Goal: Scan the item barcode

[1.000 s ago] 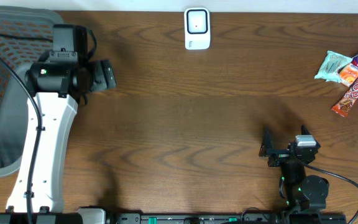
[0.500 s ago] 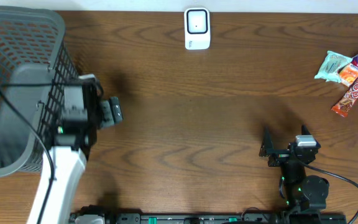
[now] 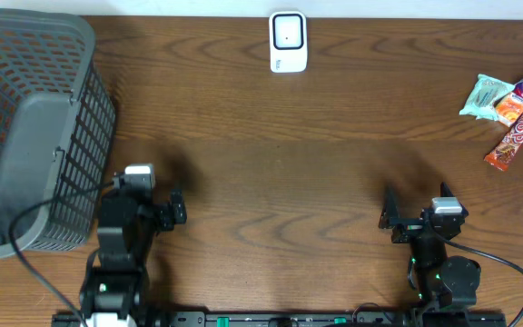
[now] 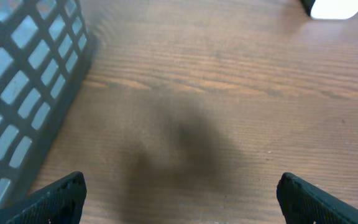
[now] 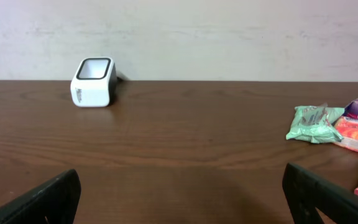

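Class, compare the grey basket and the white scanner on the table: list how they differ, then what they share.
The basket is dark grey; the scanner is white. The basket is far larger than the scanner. The basket has open lattice walls; the scanner has a solid casing with a dark-framed window. Both rest on the wooden table.

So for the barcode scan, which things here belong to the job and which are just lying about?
Job:
white scanner
snack packets

Lying about:
grey basket, probably not needed for the scanning itself
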You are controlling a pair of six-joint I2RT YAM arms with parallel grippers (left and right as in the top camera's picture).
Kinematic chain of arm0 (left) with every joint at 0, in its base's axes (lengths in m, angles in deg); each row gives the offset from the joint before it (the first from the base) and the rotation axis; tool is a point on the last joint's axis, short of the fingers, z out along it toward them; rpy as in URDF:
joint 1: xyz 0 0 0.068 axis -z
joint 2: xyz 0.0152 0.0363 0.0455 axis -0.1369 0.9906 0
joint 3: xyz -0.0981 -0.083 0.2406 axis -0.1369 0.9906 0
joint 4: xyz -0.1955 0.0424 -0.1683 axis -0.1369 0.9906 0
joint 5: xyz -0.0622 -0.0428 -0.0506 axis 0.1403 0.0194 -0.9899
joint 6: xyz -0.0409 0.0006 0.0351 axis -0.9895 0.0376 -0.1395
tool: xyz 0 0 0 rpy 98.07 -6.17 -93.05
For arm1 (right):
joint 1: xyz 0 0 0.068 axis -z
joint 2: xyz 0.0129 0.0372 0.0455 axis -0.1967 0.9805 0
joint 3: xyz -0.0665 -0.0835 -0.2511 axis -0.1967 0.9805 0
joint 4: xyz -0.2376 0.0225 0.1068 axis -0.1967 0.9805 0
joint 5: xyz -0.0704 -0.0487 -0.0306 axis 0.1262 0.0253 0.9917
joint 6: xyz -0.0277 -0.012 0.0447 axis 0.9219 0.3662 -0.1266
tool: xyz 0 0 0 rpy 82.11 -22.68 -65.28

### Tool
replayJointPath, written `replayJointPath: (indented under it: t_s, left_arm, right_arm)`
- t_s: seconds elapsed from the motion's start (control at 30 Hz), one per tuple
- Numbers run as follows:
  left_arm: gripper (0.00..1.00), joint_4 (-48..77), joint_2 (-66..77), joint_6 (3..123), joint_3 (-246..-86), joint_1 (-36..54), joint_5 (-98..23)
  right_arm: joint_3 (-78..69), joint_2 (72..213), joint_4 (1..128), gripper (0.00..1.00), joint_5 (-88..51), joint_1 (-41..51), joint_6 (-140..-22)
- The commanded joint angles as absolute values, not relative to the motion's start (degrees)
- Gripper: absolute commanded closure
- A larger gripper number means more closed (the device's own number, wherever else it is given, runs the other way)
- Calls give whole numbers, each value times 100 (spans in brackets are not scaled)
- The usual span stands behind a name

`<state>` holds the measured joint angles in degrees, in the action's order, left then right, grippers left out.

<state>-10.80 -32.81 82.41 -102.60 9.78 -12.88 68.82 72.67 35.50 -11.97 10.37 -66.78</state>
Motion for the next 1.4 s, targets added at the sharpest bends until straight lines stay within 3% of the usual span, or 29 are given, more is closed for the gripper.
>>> replayJointPath:
  t_s: [0.0, 0.47, 0.73, 1.37]
  left_arm:
    - [2, -1152, -3854, 8322, -10015, 956, -1347]
    - [2, -2363, -5611, 8412, -8629, 954, -1350]
    - [2, -1572, -6490, 8578, -8640, 954, -1337]
    - [2, -1591, -6564, 8663, -8640, 954, -1337]
  right_arm:
    - [6882, 7230, 3576, 1, -1228, 1087, -6615]
    - [6882, 7230, 3576, 1, -1228, 1087, -6617]
    - [6882, 7230, 3576, 1, -1228, 1087, -6617]
    - [6882, 7230, 3576, 1, -1226, 1087, -6615]
